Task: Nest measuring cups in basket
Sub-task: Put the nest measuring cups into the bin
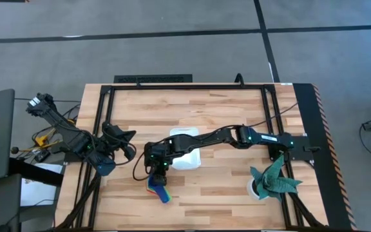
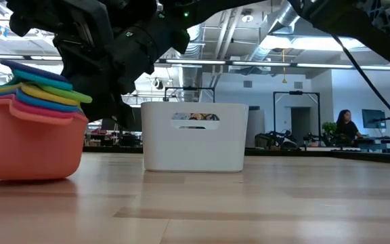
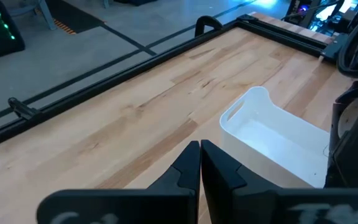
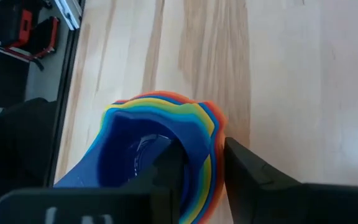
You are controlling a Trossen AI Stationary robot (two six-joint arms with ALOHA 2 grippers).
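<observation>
Nested measuring cups [image 4: 160, 143] sit on worktop [image 1: 224, 122]; right gripper [image 4: 201, 171] straddles their rim, one finger inside. Left gripper [image 3: 200, 165] clenched, empty, near white basket [image 3: 272, 134].

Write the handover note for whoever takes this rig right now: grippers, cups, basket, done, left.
Right gripper: down at the nested measuring cups, one finger inside the innermost dark blue cup, the other outside the stack's wall; a firm grip cannot be confirmed.
Left gripper: shut, holding nothing, parked at the table's left side.
Cups: all stacked in one nest, red outermost, standing on the table nearer the front edge than the basket.
Basket: white, nothing in it that shows.
Done: cups nested.
Left: lift the stack and set it in the basket.
</observation>
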